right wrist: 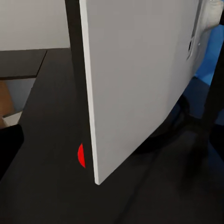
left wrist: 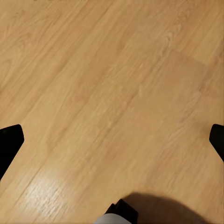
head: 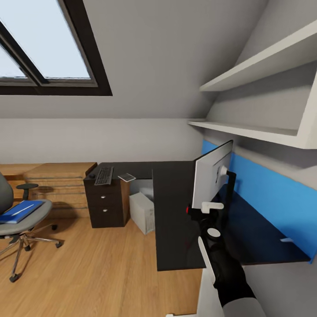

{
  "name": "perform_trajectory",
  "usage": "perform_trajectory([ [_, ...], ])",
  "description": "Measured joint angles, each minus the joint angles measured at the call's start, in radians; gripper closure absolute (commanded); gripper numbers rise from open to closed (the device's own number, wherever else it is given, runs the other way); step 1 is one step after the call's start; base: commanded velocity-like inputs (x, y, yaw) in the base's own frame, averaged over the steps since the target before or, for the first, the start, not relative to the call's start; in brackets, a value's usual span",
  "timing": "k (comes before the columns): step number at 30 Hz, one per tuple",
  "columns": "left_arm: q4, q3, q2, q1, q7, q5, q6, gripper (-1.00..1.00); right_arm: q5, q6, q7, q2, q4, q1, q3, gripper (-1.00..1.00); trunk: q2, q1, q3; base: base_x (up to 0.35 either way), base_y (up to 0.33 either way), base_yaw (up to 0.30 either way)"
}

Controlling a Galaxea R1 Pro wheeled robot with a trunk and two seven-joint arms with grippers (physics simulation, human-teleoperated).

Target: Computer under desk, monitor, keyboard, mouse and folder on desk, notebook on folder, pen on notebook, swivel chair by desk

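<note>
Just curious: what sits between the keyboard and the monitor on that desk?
In the head view, a small notebook, then bare black desk, separates keyboard from monitor.

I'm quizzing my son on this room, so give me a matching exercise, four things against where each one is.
Things:
1. folder
2. keyboard
3. computer
4. monitor

Places:
A. on the floor under the desk
B. upright on the desk by the blue panel
C. on the swivel chair seat
D. on the desk above the drawers

Pairs: 1-C, 2-D, 3-A, 4-B
</note>
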Motion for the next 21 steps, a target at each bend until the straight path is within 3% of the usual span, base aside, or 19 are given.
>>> perform_trajectory([
  [14, 0.0, 0.0, 0.0, 0.0, 0.0, 0.001, 0.0, -1.0, 0.003, -0.054, -0.029, 0.0, 0.0, 0.016, 0.001, -1.0, 0.0, 0.0, 0.0, 0.014, 0.006, 0.0],
  [21, 0.0, 0.0, 0.0, 0.0, 0.0, 0.0, -0.001, -1.0, 0.008, -0.183, -0.073, 0.0, 0.013, 0.027, 0.001, -1.0, 0.0, 0.0, 0.0, 0.036, 0.0, 0.0],
])
